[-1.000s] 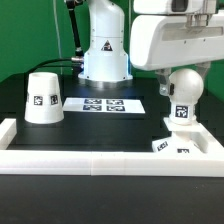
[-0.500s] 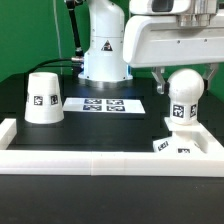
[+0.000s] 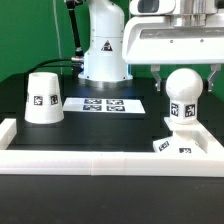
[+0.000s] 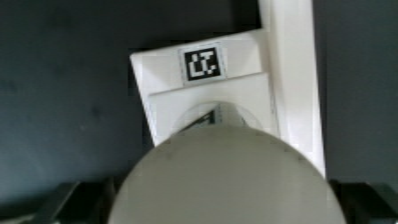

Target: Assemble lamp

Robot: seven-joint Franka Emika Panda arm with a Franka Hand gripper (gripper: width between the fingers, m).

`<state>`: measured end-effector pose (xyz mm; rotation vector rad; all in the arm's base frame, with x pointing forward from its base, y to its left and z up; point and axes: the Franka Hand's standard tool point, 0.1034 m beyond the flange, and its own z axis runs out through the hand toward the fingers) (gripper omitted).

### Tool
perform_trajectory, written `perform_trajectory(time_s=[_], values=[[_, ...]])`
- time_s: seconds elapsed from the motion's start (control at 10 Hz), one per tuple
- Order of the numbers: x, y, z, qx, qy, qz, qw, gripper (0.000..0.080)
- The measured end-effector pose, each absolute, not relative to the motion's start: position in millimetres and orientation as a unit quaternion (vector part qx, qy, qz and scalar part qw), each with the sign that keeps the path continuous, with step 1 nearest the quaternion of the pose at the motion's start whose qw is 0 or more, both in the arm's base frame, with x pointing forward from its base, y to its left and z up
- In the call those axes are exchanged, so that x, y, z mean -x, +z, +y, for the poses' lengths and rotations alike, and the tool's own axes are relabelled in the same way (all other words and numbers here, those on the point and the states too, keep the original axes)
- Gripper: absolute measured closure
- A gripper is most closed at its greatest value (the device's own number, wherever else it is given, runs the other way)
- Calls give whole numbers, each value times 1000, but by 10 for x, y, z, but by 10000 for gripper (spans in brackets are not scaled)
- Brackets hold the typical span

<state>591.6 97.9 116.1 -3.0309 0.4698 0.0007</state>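
White and matte, the bulb (image 3: 183, 95) stood upright on its neck atop the lamp base (image 3: 172, 146) at the exterior view's right, the base close against the white rail (image 3: 90, 161) that fenced the black desk (image 3: 30, 135). In the wrist view the bulb (image 4: 222, 170) filled the foreground, with the tagged base (image 4: 199, 70) beyond it, seemingly touching the rail (image 4: 294, 50). The end effector (image 3: 185, 78) hung directly over the bulb with its jaws spread wide, one dark finger down either side of the globe and both most likely closed on it.

By the look of it, the first joint was made or nearly so: bulb and base read as one standing piece, though how deep the neck sat in the base could not be told. What was left appeared to be the shade (image 3: 42, 97), which sat alone on its wide end, well apart at the exterior view's left, beside the marker board (image 3: 104, 103). It had not yet been lifted over the bulb to finish the lamp.
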Motion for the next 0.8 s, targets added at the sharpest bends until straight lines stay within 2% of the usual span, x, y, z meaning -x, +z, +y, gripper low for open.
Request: perform_trajectory(time_s=[0.5, 0.8], values=[[-5870, 1154, 1078, 906, 28, 419, 50, 220], [-5906, 1157, 1097, 859, 50, 506, 63, 220]])
